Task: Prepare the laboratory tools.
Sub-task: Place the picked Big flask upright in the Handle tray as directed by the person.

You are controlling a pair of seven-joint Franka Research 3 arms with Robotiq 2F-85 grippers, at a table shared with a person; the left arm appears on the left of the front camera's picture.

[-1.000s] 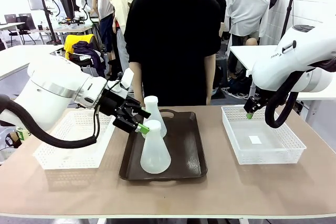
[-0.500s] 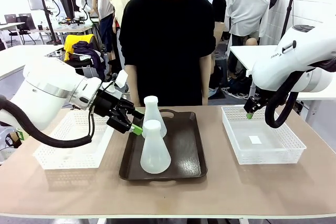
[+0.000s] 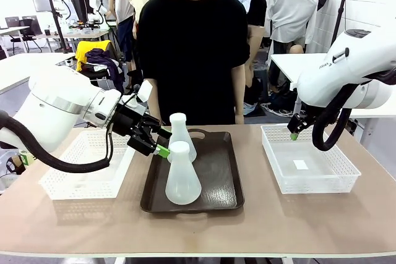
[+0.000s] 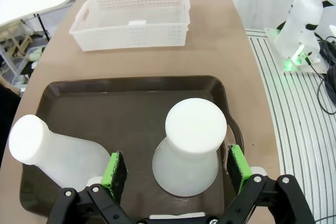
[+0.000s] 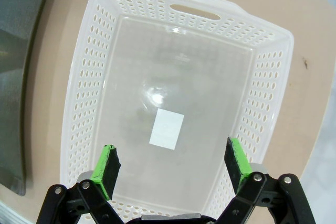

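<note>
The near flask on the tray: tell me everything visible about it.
The near flask is frosted, translucent white and conical, with a wide flat base, a narrow neck and a flat white top. It stands upright near the front of the dark brown tray, apart from the far flask. The left tool brackets its body with open jaws, green pads clear of it.
</note>
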